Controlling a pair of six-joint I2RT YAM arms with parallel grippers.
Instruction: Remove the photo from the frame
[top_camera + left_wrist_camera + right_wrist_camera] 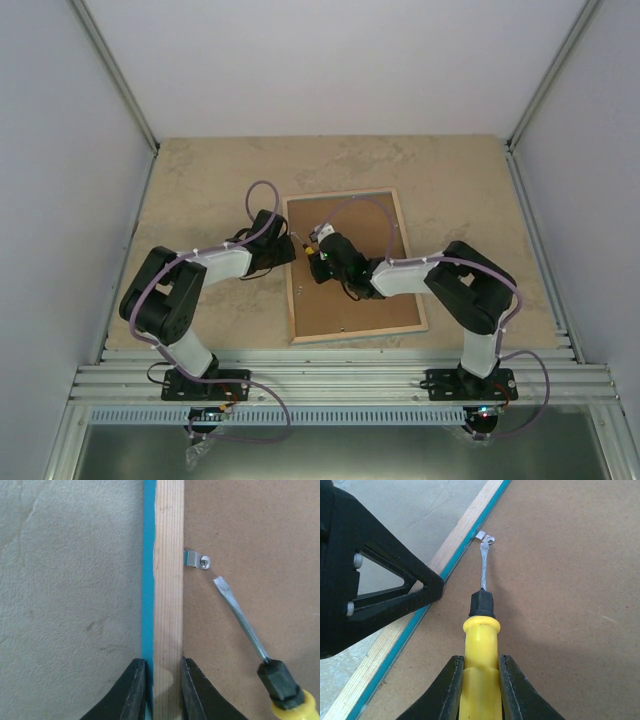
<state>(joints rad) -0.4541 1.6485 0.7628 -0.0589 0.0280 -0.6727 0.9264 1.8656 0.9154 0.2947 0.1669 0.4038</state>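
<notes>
Unclipping in hand: right gripper (481, 661) clenches a screwdriver (480, 630), tip just short of the clip (197, 560); left gripper (162, 669) clamps the face-down frame (168, 605) beside that clip. Next, swivel it off the backing (260, 535), the photo presumably hidden beneath.

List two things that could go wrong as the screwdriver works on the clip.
1. The screwdriver tip lies close to the small clip; it could slip off and gouge the backing.
2. The left end effector pinches only one thin rail of the frame, so prying may twist or slide it.
</notes>
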